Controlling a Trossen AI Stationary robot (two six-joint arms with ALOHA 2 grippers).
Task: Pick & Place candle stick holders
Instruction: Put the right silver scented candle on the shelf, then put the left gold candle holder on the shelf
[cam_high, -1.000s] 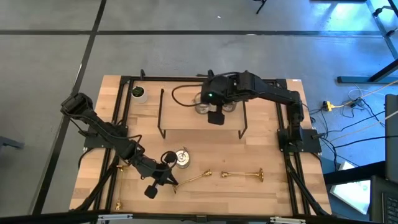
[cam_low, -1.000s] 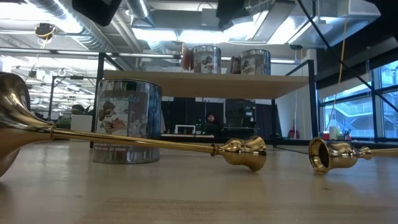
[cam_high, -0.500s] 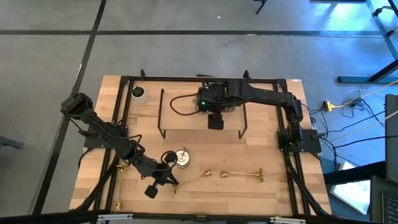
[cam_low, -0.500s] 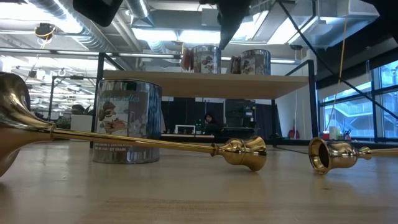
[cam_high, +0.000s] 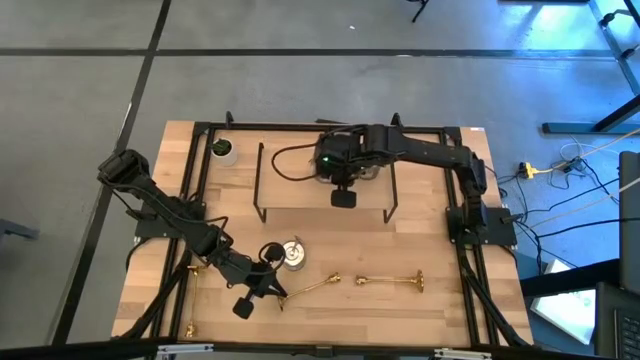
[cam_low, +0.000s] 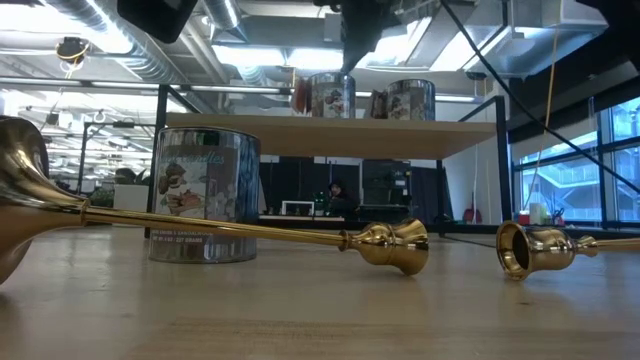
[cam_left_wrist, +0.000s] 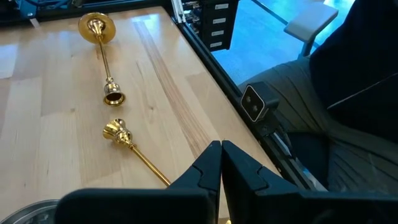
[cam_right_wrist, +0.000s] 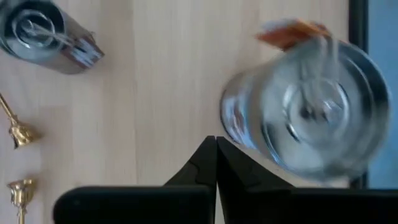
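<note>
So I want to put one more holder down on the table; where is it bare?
Bare wood lies right of the brass stick with the round base, toward the right frame rail, and between the white plant pot and the left arm. It is crowded around the silvery cup and the left fingers.

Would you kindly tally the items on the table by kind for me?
Silver cups: 3
Brass sticks: 3, one largely hidden by the left arm
White plant pot: 1
Black wire rack: 1
Total: 8
</note>
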